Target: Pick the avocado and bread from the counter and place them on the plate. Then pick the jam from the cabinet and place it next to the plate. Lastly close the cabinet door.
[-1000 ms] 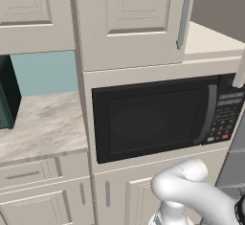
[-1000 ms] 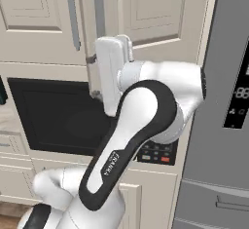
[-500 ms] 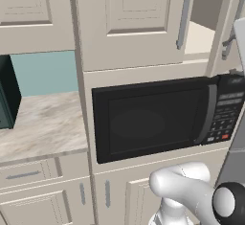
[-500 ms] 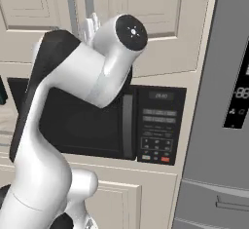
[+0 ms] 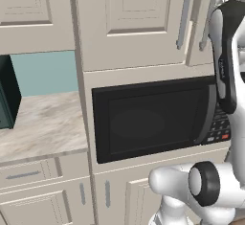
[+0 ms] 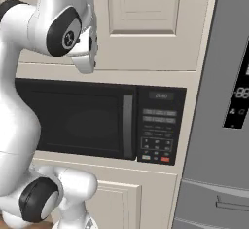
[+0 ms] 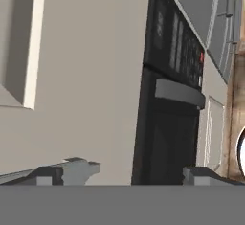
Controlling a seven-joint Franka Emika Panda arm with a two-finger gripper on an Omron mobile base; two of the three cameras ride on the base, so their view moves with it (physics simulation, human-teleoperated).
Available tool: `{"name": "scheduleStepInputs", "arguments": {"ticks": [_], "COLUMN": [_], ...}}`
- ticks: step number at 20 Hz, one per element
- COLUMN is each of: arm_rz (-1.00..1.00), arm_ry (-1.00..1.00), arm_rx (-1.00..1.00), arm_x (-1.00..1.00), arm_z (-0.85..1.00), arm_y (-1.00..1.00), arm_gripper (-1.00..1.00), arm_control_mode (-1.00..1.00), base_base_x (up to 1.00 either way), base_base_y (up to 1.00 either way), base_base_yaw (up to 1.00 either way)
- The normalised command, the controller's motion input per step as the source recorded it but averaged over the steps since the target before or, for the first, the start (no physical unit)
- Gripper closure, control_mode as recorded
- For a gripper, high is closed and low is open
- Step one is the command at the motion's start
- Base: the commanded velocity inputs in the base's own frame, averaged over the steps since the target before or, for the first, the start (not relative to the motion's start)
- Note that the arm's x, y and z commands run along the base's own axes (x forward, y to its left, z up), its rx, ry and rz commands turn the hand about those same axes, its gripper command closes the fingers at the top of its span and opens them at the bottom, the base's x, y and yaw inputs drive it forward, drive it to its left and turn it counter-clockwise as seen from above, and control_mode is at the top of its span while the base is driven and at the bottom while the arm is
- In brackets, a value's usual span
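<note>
Cream and flat, the cabinet door [image 5: 139, 23] with its long slim metal bar handle [image 5: 184, 13] stands a little out from the cabinet front above the black microwave [image 5: 153, 121], so in my judgement the last step, closing the door, is at its very end but not yet done (the left base view gives a narrow gap along the door's edge). The next move, I think, calls only for pushing the door the last bit shut without catching the handle. In the hand view the gripper [image 7: 139, 174] has its two fingertips [image 7: 79, 167] wide apart, with nothing between them; they point along the cream panel beside the microwave and touch nothing I can see.
</note>
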Motion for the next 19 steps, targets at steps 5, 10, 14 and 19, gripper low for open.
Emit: {"name": "scheduleStepInputs", "arguments": {"ticks": [5,10,14,19], "arm_rz": [-0.54,-0.30,-0.18,-0.09], "arm_ry": [0.01,-0.34,-0.50,-0.16], "arm_rx": [-0.21,0.08,0.12,0.13], "arm_x": [1.00,0.63,0.52,-0.44], "arm_z": [-0.34,-0.87,-0.68,0.18], "arm_y": [-0.30,-0.80,-0.87,-0.92], "arm_gripper": [-1.00,-1.00,-1.00,-1.00], "arm_control_mode": [-1.00,-1.00,-1.00,-1.00], "base_base_x": [0.00,0.00,0.00,0.00], "base_base_y": [0.00,0.00,0.00,0.00], "base_base_yaw": [0.00,0.00,0.00,0.00]}}
